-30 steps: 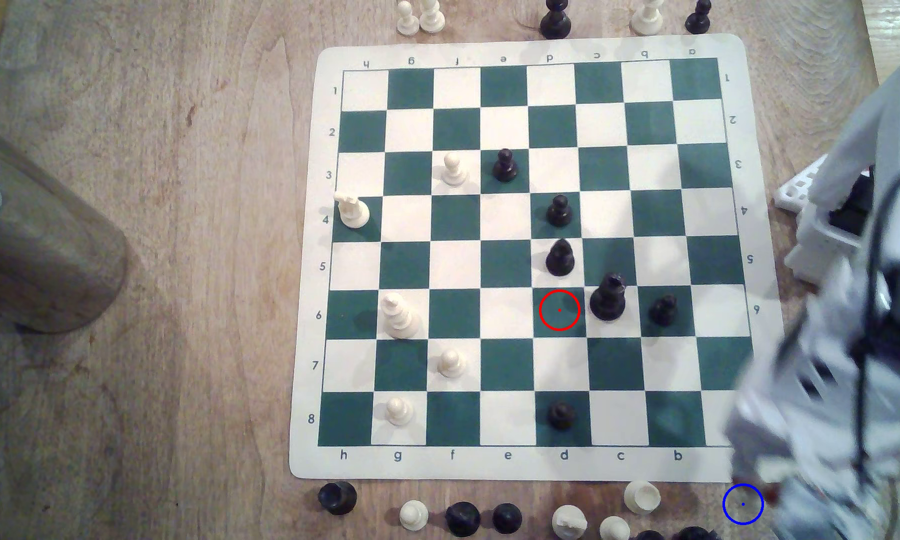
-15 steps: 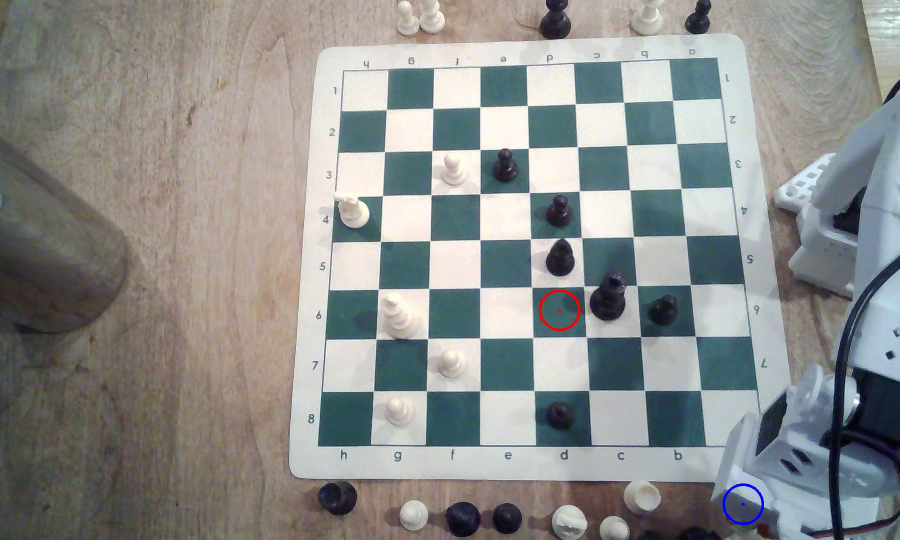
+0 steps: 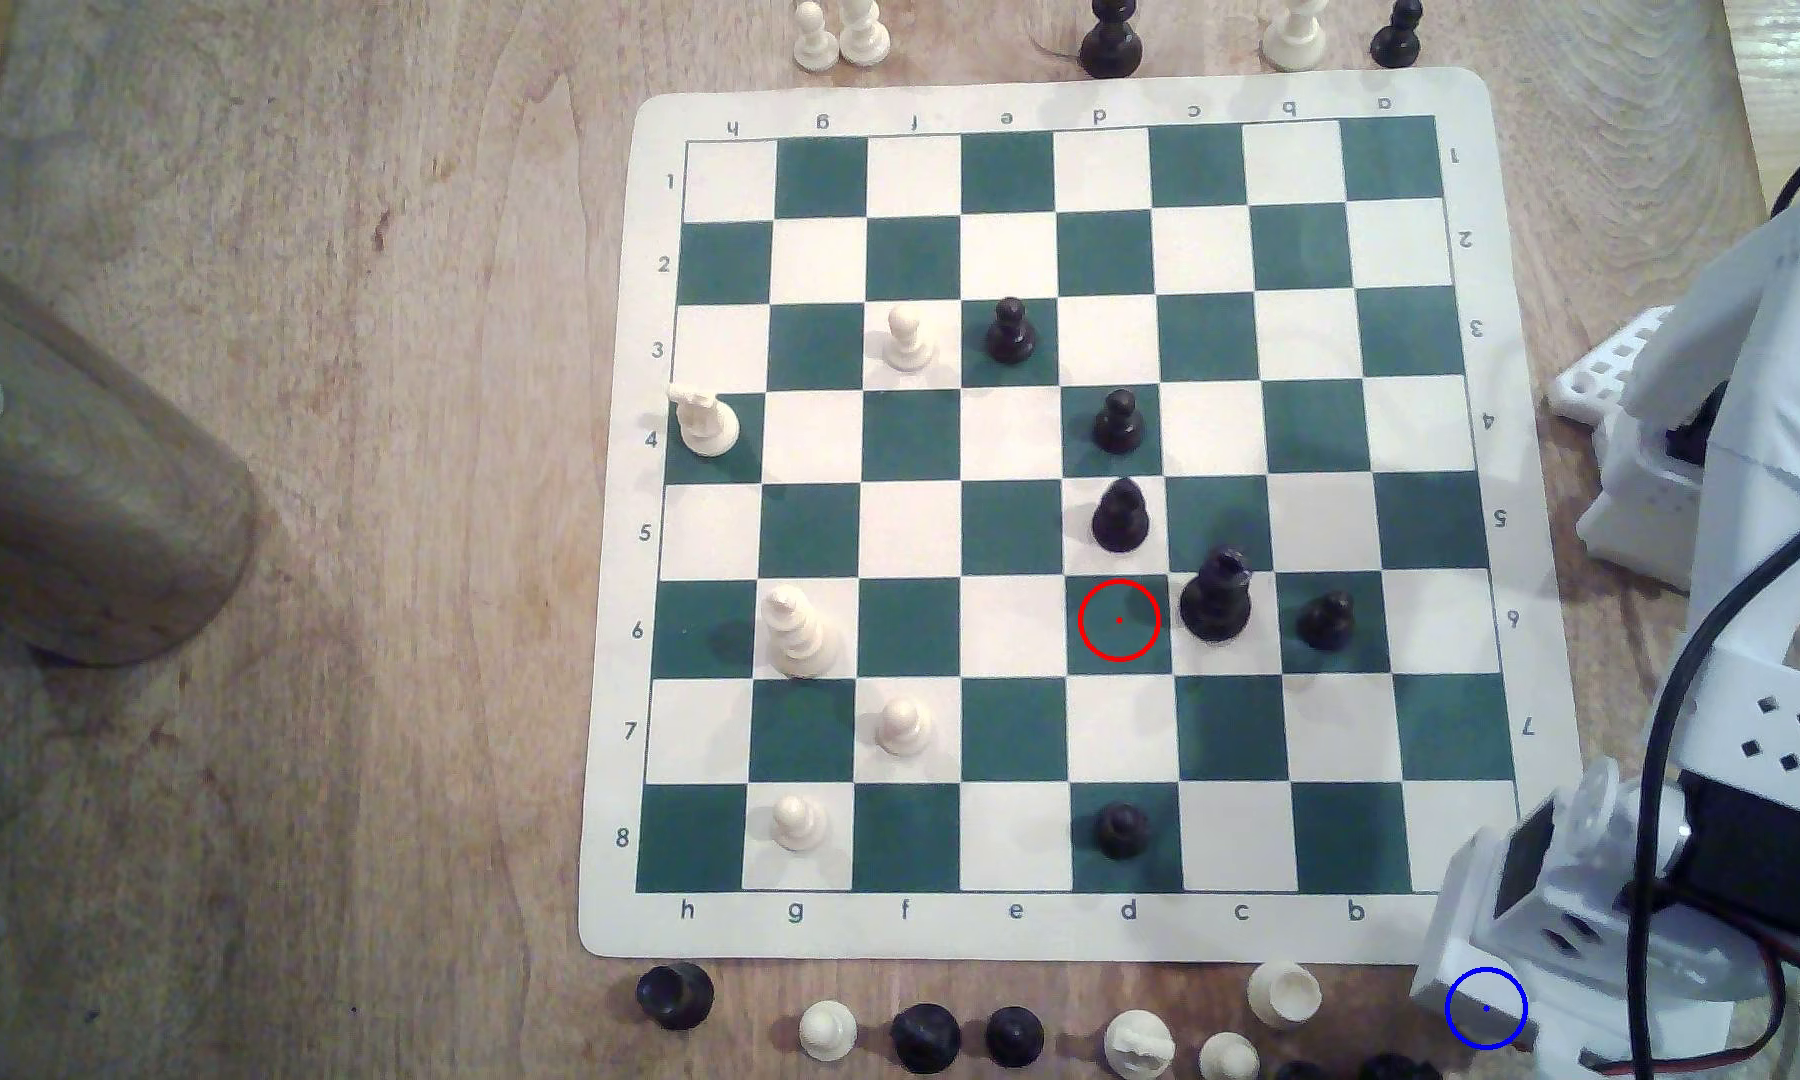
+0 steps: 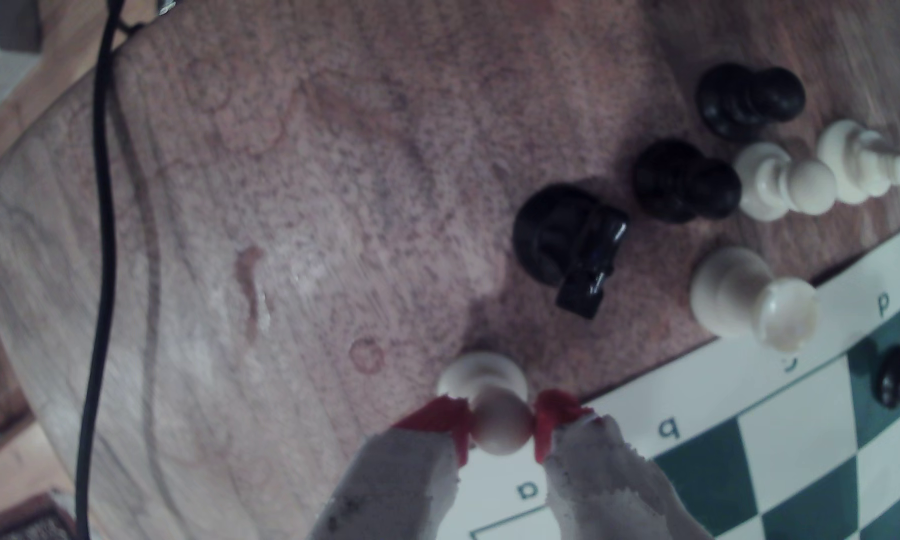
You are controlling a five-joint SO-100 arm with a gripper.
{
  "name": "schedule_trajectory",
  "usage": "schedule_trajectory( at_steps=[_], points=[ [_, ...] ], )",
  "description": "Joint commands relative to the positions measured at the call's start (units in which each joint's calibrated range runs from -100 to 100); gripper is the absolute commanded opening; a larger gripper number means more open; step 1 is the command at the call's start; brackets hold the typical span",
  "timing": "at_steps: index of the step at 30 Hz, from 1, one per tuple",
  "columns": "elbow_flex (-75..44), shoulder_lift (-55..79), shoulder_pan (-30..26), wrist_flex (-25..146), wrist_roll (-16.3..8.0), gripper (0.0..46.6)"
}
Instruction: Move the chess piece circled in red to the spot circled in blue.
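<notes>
- The white pawn (image 4: 494, 410) sat pinched by its ball head between the two red-tipped fingers (image 4: 450, 420); its base looked to be at, or just above, the bare wood just off the board's corner by the "a" label; whether it touched I could not tell.
- The gripper (image 4: 501, 428) was closed down to the width of the pawn's head; it held nothing else.
- The blue ring (image 3: 1486, 1008) lay on the table past the board's (image 3: 1021, 929) near corner, partly covered by the arm (image 3: 1602, 893); the red ring (image 3: 1118, 620) on square d6 stood empty.
- The step in hand seemed to be the set-down; next would come a steady lowering, an opening of the fingers, then a straight lift so the pawn stays upright.
- The arm reached in from the exterior view's right, wrist bent down over the corner; a black knight (image 4: 567, 249) and other spare pieces stood near.
</notes>
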Motion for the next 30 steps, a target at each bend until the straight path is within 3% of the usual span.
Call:
schedule_trajectory(
  at_steps=[1, 8, 9, 13, 30],
  points=[
    [-0.4, -0.41, -0.43, -0.71, 0.0, 2.8],
    [-0.4, 0.87, -0.43, -0.55, -0.15, 3.4],
    [-0.4, 1.12, -0.43, -0.06, -0.39, 7.3],
    [-0.4, 0.95, -0.43, 2.97, -0.44, 15.8],
    [-8.01, -10.42, -0.35, 14.6, -2.15, 18.0]
  ],
)
